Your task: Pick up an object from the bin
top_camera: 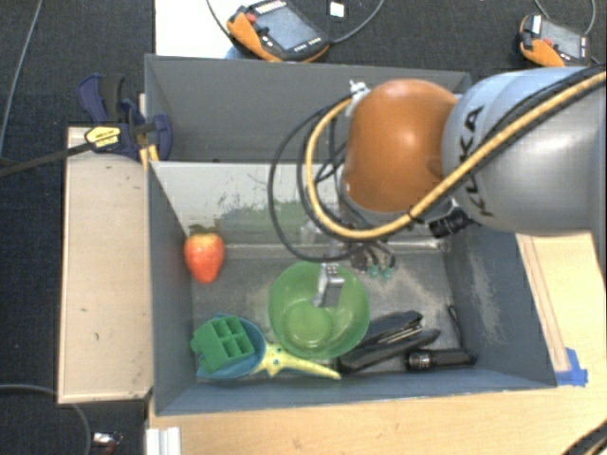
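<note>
Clutter along the bin's (237, 112) near wall: blue cup (237, 360) holding a green block (224, 337) at the near-left corner, yellow piece (299, 364) beside it, black tools (394, 335) toward the near-right. Just behind, mid-bin, green bowl (294, 325), probably light, stiff, slick plastic; its thin rim looks the best hold, pinched across the wall. Gripper (329, 287) hangs at the bowl's far rim; spread or closed, cannot tell. Farther left, red strawberry toy (204, 255) by the left wall.
</note>
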You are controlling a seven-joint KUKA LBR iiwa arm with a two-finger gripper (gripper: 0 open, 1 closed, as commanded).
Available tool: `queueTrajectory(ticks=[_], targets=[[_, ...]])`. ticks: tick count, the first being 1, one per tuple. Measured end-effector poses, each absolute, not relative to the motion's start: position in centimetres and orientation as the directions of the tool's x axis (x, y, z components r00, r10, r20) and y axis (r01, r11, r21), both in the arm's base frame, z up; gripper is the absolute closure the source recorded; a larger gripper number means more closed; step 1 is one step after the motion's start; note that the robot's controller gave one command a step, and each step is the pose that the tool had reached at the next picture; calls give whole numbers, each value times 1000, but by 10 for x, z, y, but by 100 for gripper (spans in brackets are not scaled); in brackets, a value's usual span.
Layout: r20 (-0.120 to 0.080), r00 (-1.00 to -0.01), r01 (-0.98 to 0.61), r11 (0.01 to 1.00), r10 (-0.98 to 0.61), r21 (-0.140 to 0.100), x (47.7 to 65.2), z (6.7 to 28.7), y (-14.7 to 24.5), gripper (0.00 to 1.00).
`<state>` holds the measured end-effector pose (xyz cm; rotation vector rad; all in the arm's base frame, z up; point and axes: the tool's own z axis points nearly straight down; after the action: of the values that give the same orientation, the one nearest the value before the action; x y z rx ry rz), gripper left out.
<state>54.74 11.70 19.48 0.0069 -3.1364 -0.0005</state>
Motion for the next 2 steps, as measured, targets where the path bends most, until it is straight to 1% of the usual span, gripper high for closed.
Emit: queueTrajectory(ticks=[1, 2], targets=[[-3, -1000, 1, 1000, 1, 1, 549, 199, 116, 0], [-2, -987, -163, 987, -163, 1, 588, 70, 68, 0]])
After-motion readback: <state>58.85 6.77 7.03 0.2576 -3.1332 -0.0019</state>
